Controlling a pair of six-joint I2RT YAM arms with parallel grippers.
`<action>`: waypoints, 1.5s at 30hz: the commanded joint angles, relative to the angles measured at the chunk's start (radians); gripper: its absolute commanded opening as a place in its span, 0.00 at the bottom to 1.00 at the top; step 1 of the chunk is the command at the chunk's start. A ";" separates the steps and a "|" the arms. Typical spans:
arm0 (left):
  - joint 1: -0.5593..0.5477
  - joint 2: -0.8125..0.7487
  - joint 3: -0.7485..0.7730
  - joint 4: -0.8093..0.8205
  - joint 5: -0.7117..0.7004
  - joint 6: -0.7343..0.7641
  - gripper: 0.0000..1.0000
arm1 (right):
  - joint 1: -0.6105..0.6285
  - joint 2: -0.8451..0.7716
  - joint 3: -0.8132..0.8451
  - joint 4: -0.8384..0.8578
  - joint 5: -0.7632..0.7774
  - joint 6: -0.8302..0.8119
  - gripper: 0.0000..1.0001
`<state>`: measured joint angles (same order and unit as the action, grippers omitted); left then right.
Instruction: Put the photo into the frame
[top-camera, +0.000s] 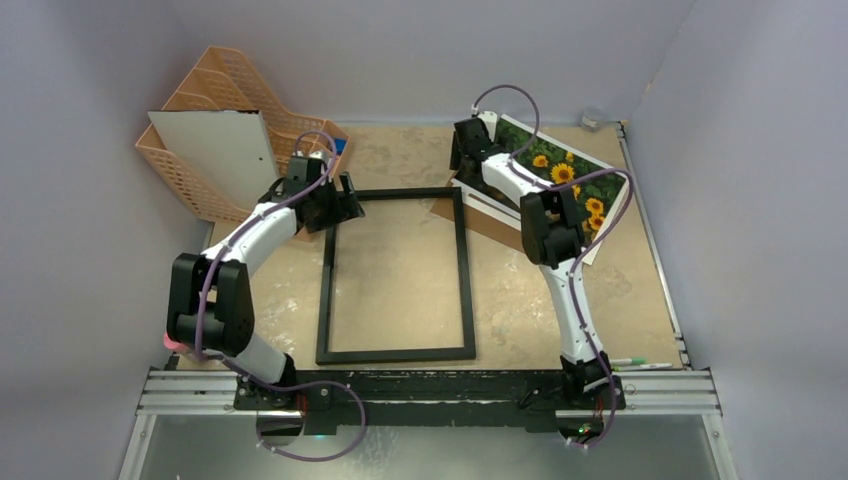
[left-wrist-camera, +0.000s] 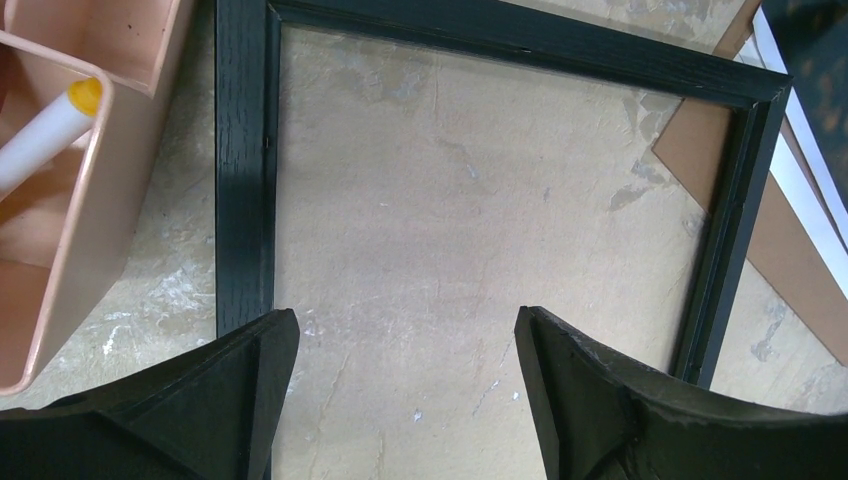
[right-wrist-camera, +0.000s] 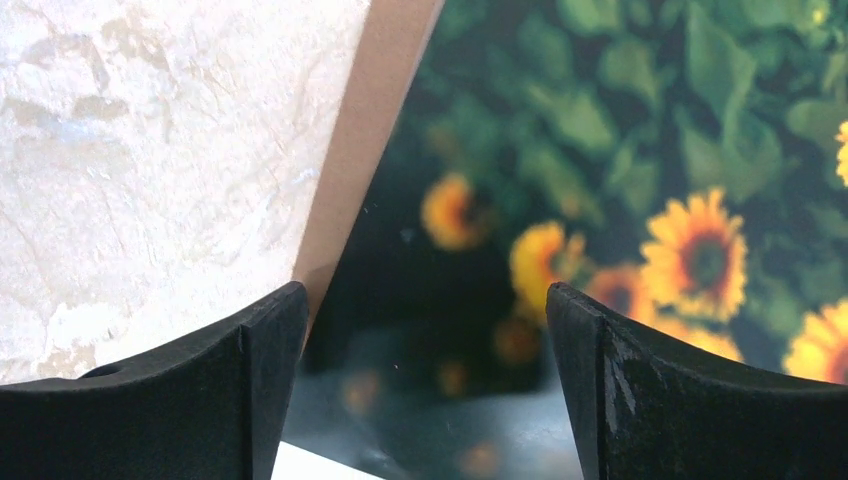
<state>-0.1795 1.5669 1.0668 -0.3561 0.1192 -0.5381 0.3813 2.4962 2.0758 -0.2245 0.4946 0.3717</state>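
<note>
Two arms: reach over the far half of the bench (top-camera: 620, 290), well apart from each other.
Left jaws: stand wide apart, hold nothing, hover over the far left corner of the frame (left-wrist-camera: 243, 170).
Right jaws: stand wide apart, hold nothing, hover low over the left edge of the photo (right-wrist-camera: 650, 200), beside a strip of brown board (right-wrist-camera: 370, 130).
Frame: lies flat mid-bench, bench surface visible through it.
Photo: lies far right, apart from the frame, on a white board (top-camera: 603, 240); partly hidden from above by the right forearm.
Brown board: meets the frame's far right corner; runs under it.
Organiser: orange basket (top-camera: 185, 175) far left, just beside the frame, with a white sheet (top-camera: 215, 150) leaning in it and a yellow-tipped marker (left-wrist-camera: 45, 135) in one compartment.
Pens: two (top-camera: 635, 364) near the right arm's base.
</note>
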 joint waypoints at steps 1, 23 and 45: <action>-0.005 0.000 0.001 0.039 -0.008 0.014 0.83 | -0.003 -0.061 -0.136 -0.124 -0.005 -0.054 0.88; -0.005 -0.021 -0.011 0.066 0.050 0.003 0.83 | -0.049 -0.410 -0.613 -0.113 -0.181 -0.088 0.70; -0.100 -0.023 0.005 0.160 0.144 -0.100 0.83 | -0.056 -0.720 -0.895 -0.037 -0.244 0.151 0.49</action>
<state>-0.2504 1.5776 1.0534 -0.2607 0.2298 -0.5999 0.3305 1.7962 1.2163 -0.2333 0.2344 0.4973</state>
